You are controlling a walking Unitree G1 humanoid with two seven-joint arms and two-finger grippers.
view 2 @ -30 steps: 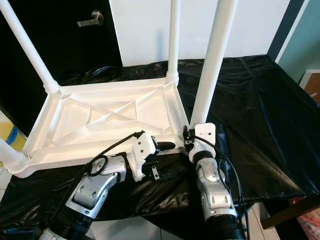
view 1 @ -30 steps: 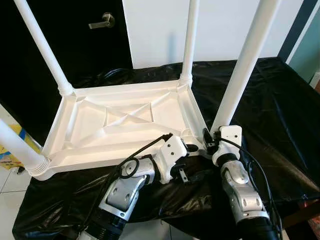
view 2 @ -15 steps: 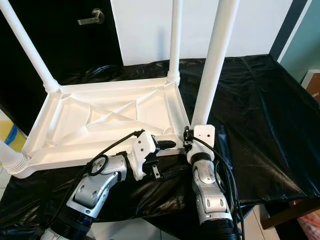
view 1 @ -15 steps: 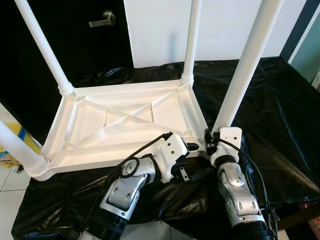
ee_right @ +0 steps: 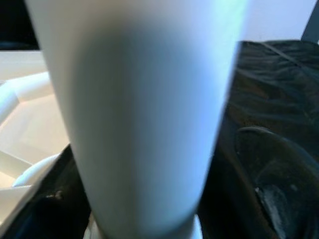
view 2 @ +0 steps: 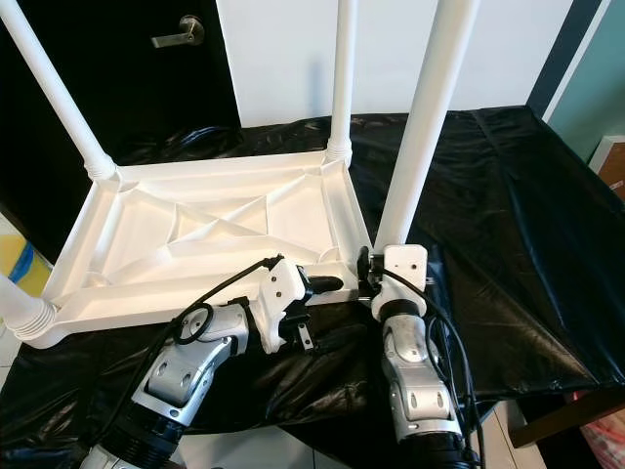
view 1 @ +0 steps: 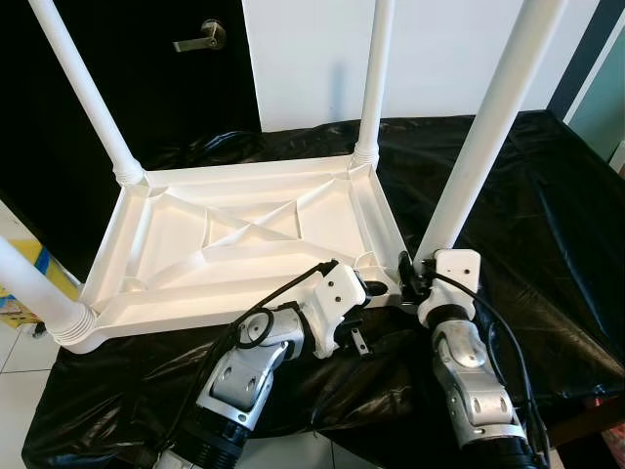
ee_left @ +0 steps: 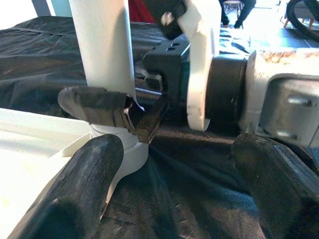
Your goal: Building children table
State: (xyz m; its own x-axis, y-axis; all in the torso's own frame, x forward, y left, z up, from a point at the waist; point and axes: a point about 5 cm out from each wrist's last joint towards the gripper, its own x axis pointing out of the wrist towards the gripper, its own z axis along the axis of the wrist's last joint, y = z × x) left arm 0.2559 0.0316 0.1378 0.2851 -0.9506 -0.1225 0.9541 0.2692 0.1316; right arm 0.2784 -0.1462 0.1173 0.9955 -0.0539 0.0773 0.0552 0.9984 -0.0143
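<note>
The white plastic children's table (view 1: 244, 234) lies upside down on a black-covered surface, its four legs pointing up. My right gripper (view 1: 415, 266) is open around the base of the near-right leg (view 1: 479, 137), just above its corner socket. In the right wrist view that leg (ee_right: 139, 109) stands between the black fingers (ee_right: 269, 169). My left gripper (view 1: 376, 311) is open at the same corner, beside the table's near edge, holding nothing. In the left wrist view its fingers (ee_left: 75, 194) stand wide apart below the leg (ee_left: 102, 45).
Three other legs stand at the far left (view 1: 83, 88), far right (view 1: 374, 78) and near left (view 1: 34, 283). The black cover (view 1: 527, 195) spreads to the right. A dark door with a handle (view 1: 200, 39) and a white wall are behind. The surface's front edge is close to my arms.
My right wrist has shifted slightly to the right with the leg, which now leans a little more to the right. The left gripper has stayed at the corner.
</note>
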